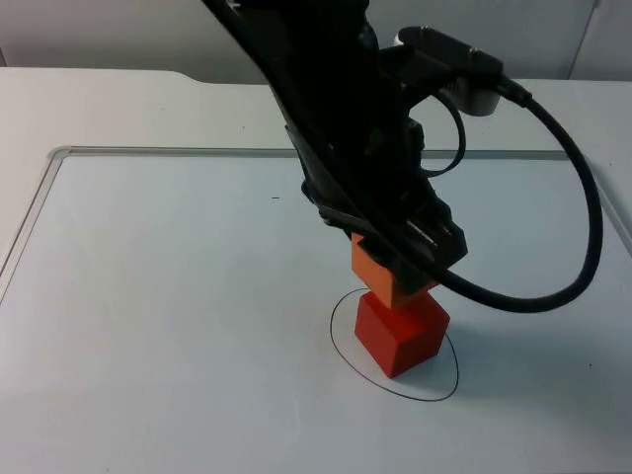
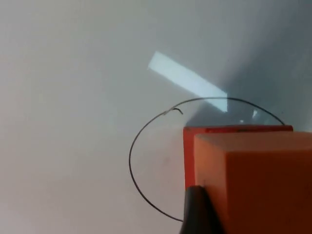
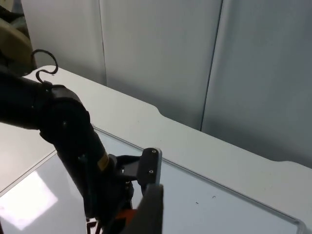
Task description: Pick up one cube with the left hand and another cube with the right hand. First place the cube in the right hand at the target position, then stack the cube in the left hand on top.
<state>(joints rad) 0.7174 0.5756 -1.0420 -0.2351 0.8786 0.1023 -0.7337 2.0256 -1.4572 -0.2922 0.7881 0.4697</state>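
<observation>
Orange foam cube [image 1: 380, 274], clamped in the left gripper [image 1: 395, 265], hangs just above and slightly up-left of the red cube [image 1: 400, 331] inside the drawn black oval [image 1: 341, 341] at lower centre; right gripper [image 3: 146, 214] waits, fingers indeterminable.

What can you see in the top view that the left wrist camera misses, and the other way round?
The top view alone takes in the left arm reaching down, its left gripper shut on the orange cube, and the whole drawn circle on the white table. The left wrist view alone gives a close look at one black fingertip against the orange cube. Both share the orange cube sitting just over the red cube inside the circle; whether they touch is unclear.
</observation>
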